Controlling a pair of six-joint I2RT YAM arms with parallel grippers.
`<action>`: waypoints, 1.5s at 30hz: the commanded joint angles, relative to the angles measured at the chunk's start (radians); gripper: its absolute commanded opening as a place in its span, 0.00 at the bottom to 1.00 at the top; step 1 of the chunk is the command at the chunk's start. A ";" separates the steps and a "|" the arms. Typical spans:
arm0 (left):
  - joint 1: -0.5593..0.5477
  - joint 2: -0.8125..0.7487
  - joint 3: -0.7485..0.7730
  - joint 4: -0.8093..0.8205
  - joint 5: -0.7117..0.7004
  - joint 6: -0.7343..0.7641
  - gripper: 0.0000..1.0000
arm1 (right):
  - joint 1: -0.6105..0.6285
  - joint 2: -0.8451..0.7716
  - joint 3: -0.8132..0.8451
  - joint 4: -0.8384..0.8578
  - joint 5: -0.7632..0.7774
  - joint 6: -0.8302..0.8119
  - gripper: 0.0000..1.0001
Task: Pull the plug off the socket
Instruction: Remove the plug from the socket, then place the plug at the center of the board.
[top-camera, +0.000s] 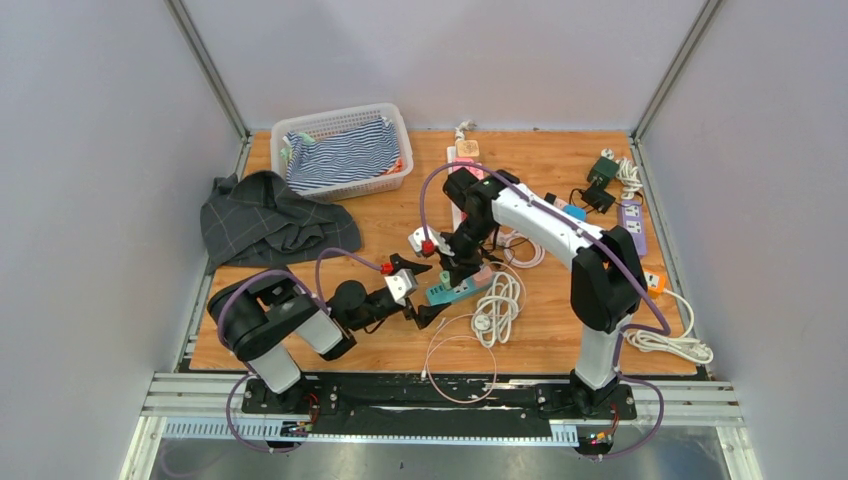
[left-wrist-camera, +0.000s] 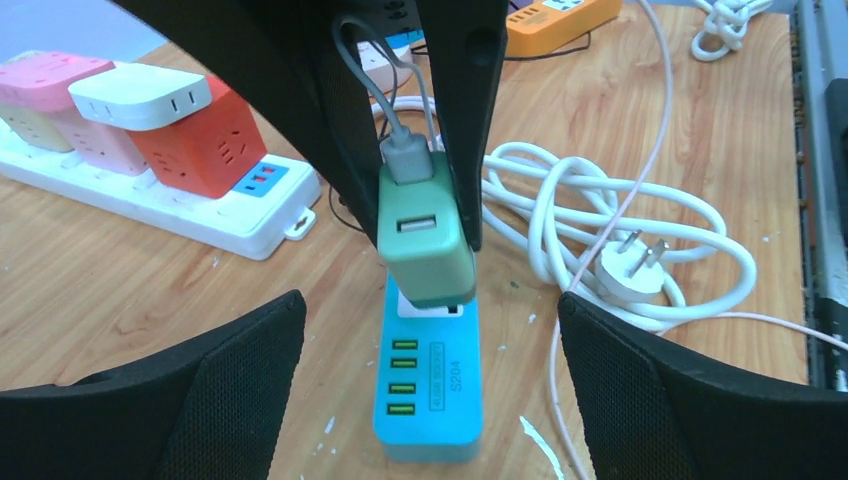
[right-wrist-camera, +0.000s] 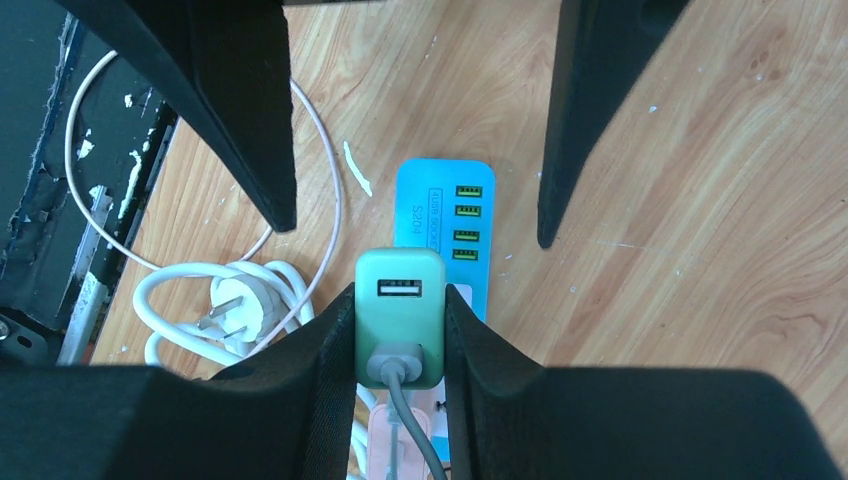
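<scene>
two arms meet mid-table in the top view: right gripper (top-camera: 462, 268) sits over the blue strip (top-camera: 455, 291), left gripper (top-camera: 430, 292) is spread at its left end.
left wrist: green plug (left-wrist-camera: 425, 235) is in the right gripper at the strip's far end, slightly tilted. can't tell if the pins are out. left fingers (left-wrist-camera: 200, 390) flank the strip without touching it, so it may lift if they aren't. i'd pin it down first.
right wrist: right jaws pinch the plug's sides squarely. once the pins are sure to be clear, carry it away and set it down.

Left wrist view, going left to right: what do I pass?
From the left: pink cube adapter → white cube adapter → orange cube adapter → green charger → white plug on its coiled cable.
</scene>
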 joint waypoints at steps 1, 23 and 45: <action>0.003 -0.058 -0.053 0.005 -0.016 -0.050 0.99 | -0.020 -0.051 0.036 -0.039 -0.019 0.029 0.00; 0.107 -1.111 0.038 -1.126 -0.171 -0.409 1.00 | -0.056 -0.142 0.051 0.154 -0.241 0.348 0.00; 0.112 -1.316 0.158 -1.436 -0.274 -0.431 1.00 | -0.021 0.122 0.116 0.890 -0.038 1.256 0.00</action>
